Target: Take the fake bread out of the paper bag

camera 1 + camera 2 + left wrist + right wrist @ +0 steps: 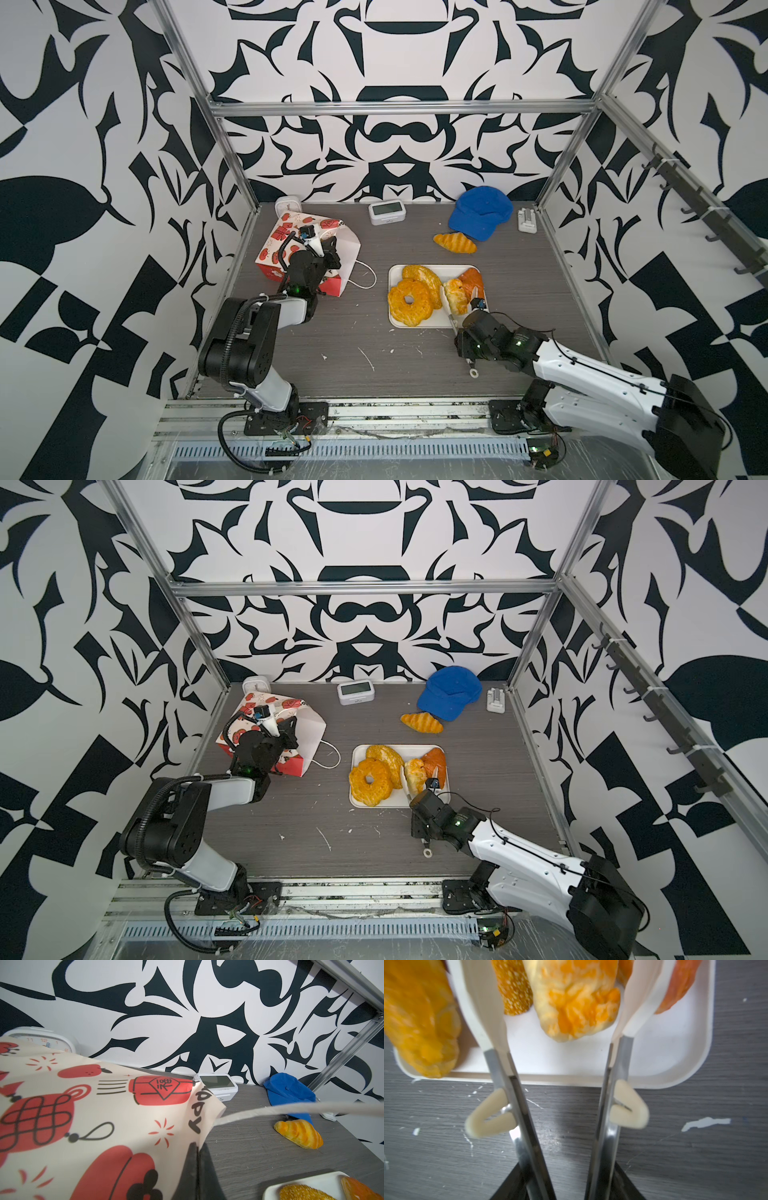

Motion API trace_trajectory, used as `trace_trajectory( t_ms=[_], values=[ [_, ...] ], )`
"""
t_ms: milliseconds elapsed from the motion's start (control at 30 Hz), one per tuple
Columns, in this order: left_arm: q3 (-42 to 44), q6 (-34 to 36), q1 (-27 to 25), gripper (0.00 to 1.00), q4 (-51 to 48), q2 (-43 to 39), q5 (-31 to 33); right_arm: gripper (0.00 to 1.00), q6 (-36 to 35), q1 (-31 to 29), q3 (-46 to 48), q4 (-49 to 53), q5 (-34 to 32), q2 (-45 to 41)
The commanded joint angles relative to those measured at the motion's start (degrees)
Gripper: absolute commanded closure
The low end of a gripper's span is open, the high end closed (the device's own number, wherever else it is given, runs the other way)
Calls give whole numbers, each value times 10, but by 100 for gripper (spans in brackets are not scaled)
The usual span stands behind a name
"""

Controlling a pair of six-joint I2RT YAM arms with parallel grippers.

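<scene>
The red-and-white paper bag [282, 245] [83, 1115] lies tipped at the back left. My left gripper [330, 245] [198, 1147] is shut on its rim. Four pieces of fake bread rest on the white tray [432, 322]: a ring [409, 301], a seeded loaf [422, 276], a croissant [455, 295] [577, 1001] and an orange wedge [473, 278]. Another croissant [455, 243] lies on the table by the cap. My right gripper [463, 323] [566, 1167], part open, holds metal tongs [517, 1095], whose white tips stand either side of the tray's croissant.
A blue cap [480, 212], a digital clock [384, 212], a white alarm clock [286, 205] and a small white holder [527, 220] line the back wall. Aluminium frame posts stand at the table's corners. The bag's white cord handle [365, 276] trails toward the tray.
</scene>
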State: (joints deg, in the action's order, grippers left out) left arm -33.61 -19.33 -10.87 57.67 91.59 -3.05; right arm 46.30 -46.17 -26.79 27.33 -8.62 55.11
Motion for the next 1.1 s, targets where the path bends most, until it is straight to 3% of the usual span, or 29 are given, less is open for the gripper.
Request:
trace_trajectory(
  t_ms=[0,367,1067],
  values=[
    [3,-9,3,100,13,4,-5,47,-9,-2,-39,23,-13,-25],
    [0,-8,3,100,12,3,-6,49,-14,-4,-87,81,-18,-39],
    [3,-8,3,100,14,2,-8,52,-60,-5,-174,164,-88,-66]
  ],
)
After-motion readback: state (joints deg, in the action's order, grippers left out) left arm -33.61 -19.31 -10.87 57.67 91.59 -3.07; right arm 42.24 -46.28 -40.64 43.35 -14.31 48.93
